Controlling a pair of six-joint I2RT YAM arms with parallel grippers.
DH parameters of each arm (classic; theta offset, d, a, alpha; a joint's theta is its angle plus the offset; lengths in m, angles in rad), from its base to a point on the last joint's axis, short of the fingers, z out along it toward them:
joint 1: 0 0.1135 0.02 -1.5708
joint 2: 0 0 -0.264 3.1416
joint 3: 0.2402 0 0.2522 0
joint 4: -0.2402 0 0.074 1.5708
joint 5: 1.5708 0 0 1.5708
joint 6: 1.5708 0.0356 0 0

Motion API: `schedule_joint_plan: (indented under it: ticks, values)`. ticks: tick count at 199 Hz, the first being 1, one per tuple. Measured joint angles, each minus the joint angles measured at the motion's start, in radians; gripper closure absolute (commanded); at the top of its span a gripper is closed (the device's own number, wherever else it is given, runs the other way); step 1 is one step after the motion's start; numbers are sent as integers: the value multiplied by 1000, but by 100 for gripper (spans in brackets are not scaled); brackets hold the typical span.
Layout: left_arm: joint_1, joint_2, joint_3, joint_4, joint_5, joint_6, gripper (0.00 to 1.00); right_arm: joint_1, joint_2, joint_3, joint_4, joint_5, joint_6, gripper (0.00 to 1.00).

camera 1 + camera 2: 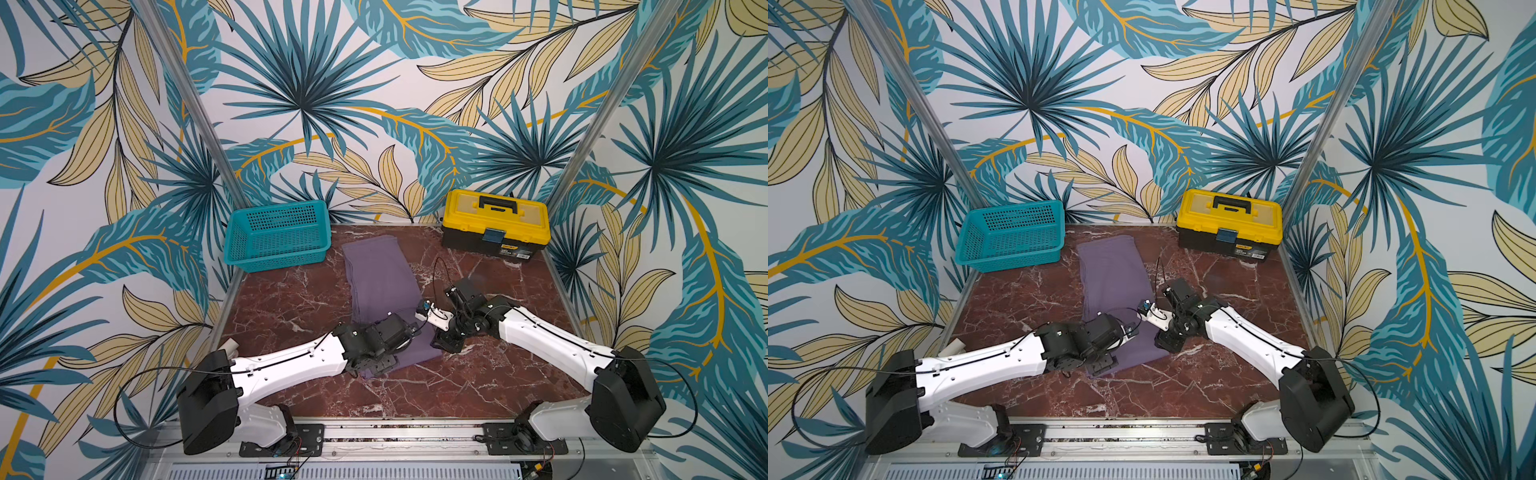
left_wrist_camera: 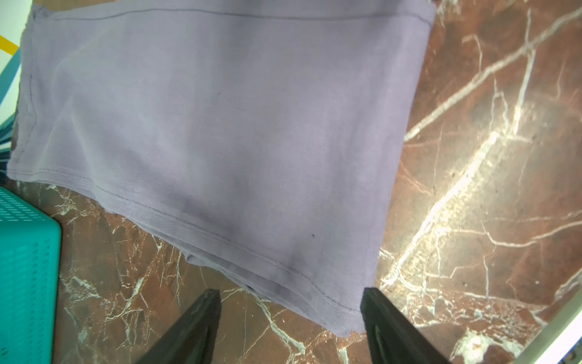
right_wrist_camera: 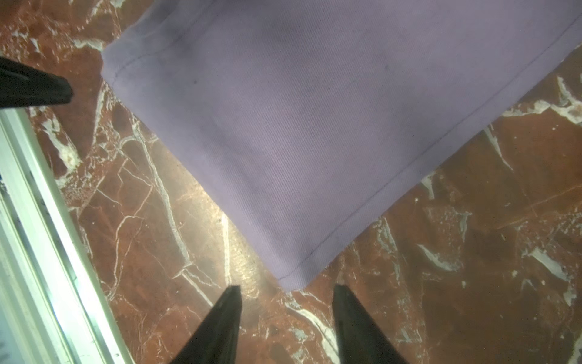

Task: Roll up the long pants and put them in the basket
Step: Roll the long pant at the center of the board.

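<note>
The long pants [image 1: 382, 282] [image 1: 1113, 282] lie flat on the marble table, a dusty-purple strip folded lengthwise and running from the back toward the front. My left gripper [image 1: 380, 365] [image 1: 1100, 365] hovers at the near hem's left corner. In the left wrist view the left gripper [image 2: 291, 296] is open, and the hem corner of the pants [image 2: 220, 126] reaches between its fingers, close to one of them. My right gripper [image 1: 442, 344] [image 1: 1165, 343] is at the hem's right corner. In the right wrist view the right gripper [image 3: 287, 289] is open on bare marble, the corner of the pants [image 3: 315, 126] just ahead of the gap.
A teal basket [image 1: 278, 237] [image 2: 25, 268] stands at the back left beside the pants. A yellow and black toolbox [image 1: 494, 224] sits at the back right. A metal rail [image 1: 395, 432] runs along the table's front edge. Patterned walls close in three sides.
</note>
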Motion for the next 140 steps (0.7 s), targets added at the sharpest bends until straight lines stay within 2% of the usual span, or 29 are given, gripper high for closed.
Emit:
schedule_joint_plan:
  ticks: [75,140]
  values:
    - [-10,144,-97,76,-39,68,22,-10,4,-28,47,43,-18,47]
    - [-12,165,-93,21,29,95,19,-67,53,0,41,54,-7,47]
